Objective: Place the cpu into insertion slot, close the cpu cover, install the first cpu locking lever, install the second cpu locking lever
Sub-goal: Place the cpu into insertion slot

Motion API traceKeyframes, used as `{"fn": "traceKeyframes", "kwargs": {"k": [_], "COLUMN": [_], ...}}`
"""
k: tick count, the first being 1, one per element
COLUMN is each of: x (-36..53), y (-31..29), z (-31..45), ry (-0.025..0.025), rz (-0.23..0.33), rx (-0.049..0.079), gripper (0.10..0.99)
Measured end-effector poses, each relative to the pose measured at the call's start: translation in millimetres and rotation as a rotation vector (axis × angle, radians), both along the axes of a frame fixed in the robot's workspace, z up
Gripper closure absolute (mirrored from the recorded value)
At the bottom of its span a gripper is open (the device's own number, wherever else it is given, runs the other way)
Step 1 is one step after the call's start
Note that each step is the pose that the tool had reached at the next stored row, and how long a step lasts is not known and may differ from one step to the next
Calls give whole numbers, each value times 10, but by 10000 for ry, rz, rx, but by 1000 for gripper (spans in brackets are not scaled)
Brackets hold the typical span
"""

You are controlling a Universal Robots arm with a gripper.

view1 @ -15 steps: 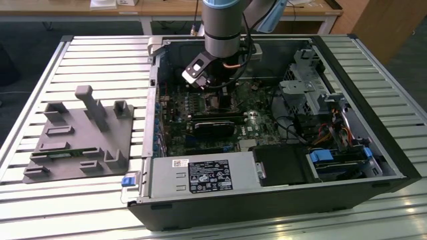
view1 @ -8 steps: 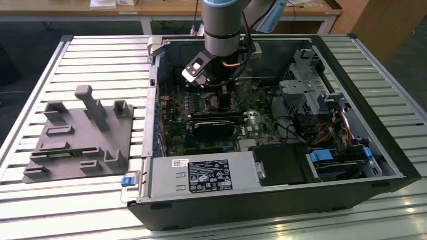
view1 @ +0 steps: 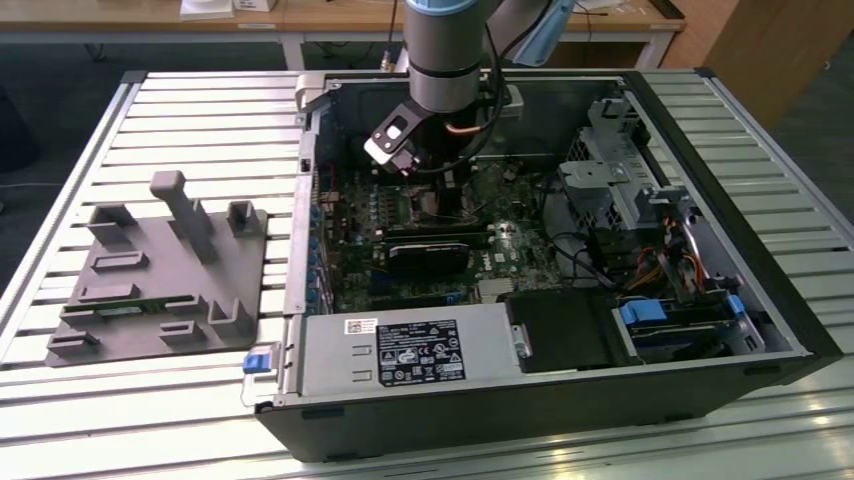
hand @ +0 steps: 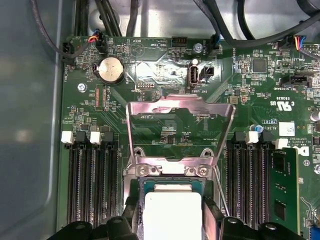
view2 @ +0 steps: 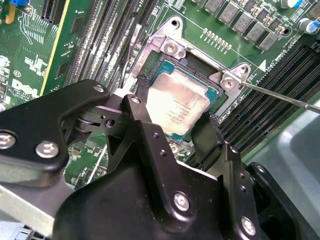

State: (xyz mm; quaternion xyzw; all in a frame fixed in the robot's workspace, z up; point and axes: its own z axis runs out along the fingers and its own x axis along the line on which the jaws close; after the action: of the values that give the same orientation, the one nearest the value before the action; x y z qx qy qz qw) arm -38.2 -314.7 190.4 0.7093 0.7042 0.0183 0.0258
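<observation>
The fingers (view2: 206,140) hang open over the cpu (view2: 177,107) — it sits in the insertion slot (view2: 197,65). The cpu cover (hand: 180,125) stands open.

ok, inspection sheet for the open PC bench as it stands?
Surface: slatted metal table, with an open black computer case on it.
Job's things: silver-grey square cpu sits in the metal-rimmed insertion slot; silvery windowed cpu cover flipped up; thin wire locking lever unlatched.
Clutter: grey moulded fixture beside the case.
Grippers: black gripper low over the cpu.
Cables: wire bundles inside the case.
Surroundings: wooden desks behind.
</observation>
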Motion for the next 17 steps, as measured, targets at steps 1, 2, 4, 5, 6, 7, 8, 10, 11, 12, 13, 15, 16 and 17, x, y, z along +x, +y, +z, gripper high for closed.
{"fn": "traceKeyframes", "kwargs": {"k": [1,2,4,5,6,7,8,10,11,12,13,15,16,17], "x": [0,0,0,0,0,0,0,0,0,0,0,0,0,0], "y": [3,4,4,4,5,5,5,4,4,3,-3,-18,-28,-36], "z": [0,0,-1,1,8,24,48,110,136,150,156,157,157,157], "ry": [1,1,1,2,2,2,1,2,0,1,1,1,0,1], "rz": [-1,-1,1,0,0,0,0,0,-1,1,0,0,0,0], "rx": [-1,-1,-1,-2,-2,-3,-2,-4,0,1,3,6,12,22], "gripper": [467,467,467,467,467,467,467,467,467,467,467,545,545,608]}}
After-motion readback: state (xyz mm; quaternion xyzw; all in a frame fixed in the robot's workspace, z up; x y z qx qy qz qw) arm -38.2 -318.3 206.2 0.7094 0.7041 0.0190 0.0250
